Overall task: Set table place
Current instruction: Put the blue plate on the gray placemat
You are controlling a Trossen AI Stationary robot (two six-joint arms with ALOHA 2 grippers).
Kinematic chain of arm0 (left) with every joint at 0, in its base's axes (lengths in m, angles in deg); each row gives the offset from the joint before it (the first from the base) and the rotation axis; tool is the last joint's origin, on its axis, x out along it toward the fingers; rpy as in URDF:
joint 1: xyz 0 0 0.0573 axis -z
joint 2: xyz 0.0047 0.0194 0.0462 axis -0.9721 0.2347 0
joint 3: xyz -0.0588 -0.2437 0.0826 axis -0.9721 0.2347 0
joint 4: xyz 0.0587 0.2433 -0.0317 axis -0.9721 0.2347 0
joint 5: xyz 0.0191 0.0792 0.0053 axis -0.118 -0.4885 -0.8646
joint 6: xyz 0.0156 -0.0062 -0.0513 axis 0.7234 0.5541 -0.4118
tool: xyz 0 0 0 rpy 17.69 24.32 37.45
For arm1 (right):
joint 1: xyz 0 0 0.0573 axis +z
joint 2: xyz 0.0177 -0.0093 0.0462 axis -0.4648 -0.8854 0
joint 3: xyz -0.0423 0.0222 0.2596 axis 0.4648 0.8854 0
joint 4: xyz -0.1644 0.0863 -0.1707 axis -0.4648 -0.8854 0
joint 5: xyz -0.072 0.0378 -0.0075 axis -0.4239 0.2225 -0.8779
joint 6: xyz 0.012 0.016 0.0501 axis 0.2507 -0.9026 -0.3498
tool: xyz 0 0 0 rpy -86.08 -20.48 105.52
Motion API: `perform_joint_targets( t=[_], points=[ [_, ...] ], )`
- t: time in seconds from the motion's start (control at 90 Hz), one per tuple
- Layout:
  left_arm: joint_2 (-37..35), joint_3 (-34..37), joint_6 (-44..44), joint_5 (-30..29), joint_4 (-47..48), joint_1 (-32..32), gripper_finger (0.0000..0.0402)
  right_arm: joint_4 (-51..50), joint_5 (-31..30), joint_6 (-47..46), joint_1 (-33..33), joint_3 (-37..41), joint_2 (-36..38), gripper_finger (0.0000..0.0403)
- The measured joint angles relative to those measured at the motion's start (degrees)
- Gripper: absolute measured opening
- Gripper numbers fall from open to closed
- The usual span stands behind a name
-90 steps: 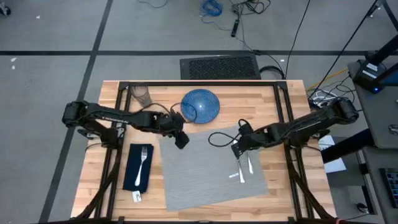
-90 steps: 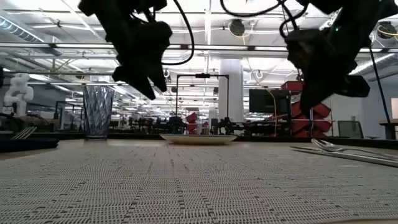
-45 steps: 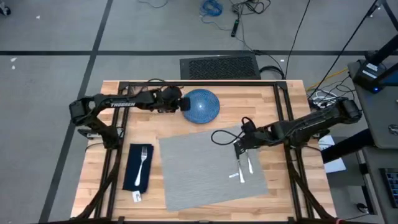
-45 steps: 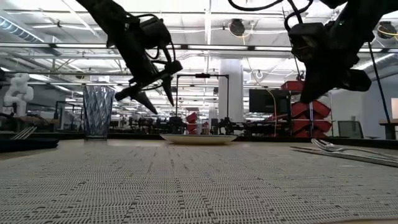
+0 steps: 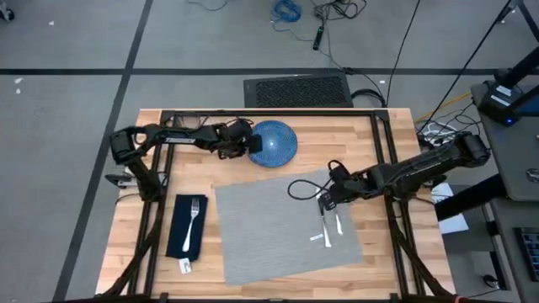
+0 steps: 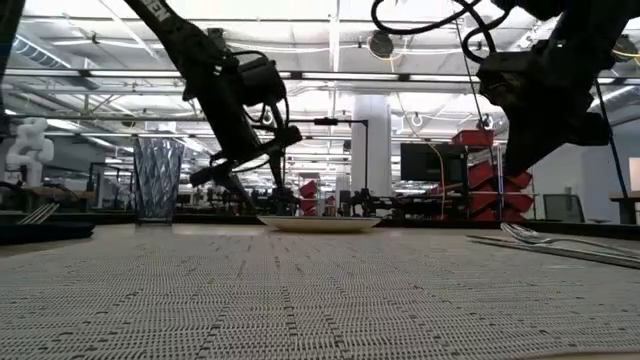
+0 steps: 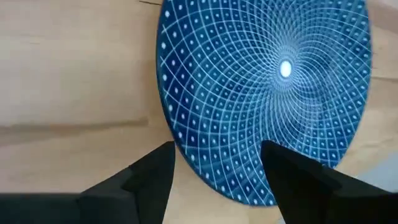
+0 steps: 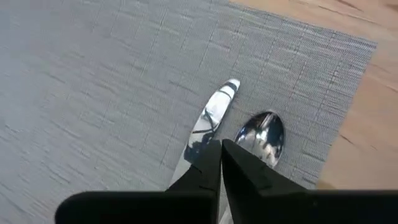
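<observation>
High view: left gripper, jaws apart, hovers at the plate's edge on the table (beyond the placemat); right gripper, jaws together, hangs above knife and spoon

Bright, even overhead light; backlit arms.

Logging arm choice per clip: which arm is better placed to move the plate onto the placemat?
Left. Its claw is open at the plate rim, fingers straddling the edge. The right claw is shut above the knife and spoon.
</observation>
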Motion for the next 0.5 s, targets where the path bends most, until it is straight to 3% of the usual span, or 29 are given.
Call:
perform_joint_targets(
  t=[0.344, 0.5],
  points=[
    [0.76, 0.00, 0.02, -0.94, -1.01, -0.05, 0.0223, -3.28, -0.16, -1.52, 2.01, 0.00, 0.00, 0.0000],
    [4.48, 0.00, -0.54, 0.26, -1.34, -0.18, 0.0223, -4.14, -0.24, -1.53, 1.99, 0.00, 0.00, 0.0000]
  ],
)
